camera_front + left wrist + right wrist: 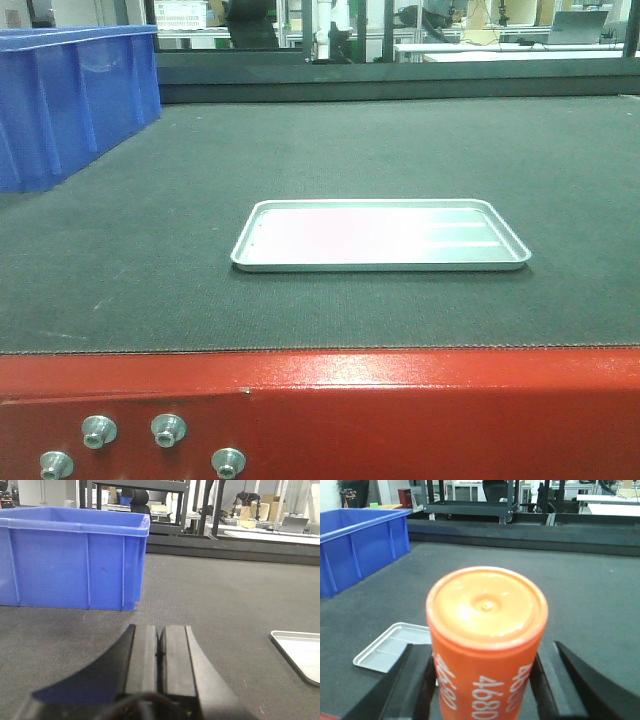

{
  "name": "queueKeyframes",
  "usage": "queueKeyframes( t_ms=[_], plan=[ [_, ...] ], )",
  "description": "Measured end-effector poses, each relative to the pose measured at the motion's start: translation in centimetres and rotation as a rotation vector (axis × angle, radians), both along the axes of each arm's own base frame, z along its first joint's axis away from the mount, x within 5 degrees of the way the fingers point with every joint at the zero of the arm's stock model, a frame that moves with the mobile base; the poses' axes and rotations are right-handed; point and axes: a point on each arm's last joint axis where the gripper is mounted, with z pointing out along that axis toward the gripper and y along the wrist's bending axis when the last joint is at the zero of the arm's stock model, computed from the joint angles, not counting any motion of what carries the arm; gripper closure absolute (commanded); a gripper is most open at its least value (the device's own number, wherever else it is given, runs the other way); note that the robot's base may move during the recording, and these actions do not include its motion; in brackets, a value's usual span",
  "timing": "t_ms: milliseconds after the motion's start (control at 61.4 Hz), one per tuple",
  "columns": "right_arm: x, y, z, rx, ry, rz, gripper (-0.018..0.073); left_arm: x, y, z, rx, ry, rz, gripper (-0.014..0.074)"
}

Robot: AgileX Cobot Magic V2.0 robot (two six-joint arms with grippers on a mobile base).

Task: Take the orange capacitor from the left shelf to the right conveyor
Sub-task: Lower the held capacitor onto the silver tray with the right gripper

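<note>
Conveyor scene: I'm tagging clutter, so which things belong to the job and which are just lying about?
Job: orange capacitor, right gripper holding it, conveyor.
Lying about: blue plastic bin, metal tray, shut left gripper.

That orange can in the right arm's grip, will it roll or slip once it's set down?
Probably rigid: the orange capacitor shows no dent in the right tool. Its glossy skin looks slippery. Upright on its flat end it should stand on the conveyor; on its side it likely rolls.
</note>
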Motion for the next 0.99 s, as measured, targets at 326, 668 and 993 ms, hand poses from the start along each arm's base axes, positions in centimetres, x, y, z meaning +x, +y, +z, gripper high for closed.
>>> queueKeyframes(
  t_ms=[326, 668, 993],
  plan=[
    [4.7, 1.5, 0.4, -0.005, 0.033, 0.035, 0.0377, 0.0, 0.0, 0.0, 0.000, 0.000, 0.000, 0.0701],
    [13.9, 9.2, -0.5, -0.107, 0.039, 0.292, 0.0377, 0.0, 0.0, 0.0, 0.000, 0.000, 0.000, 0.0701],
    [21.6, 12.7, -5.8, -0.126, 0.097, 0.285, 0.0377, 0.0, 0.0, 0.0, 0.000, 0.000, 0.000, 0.0701]
  ],
)
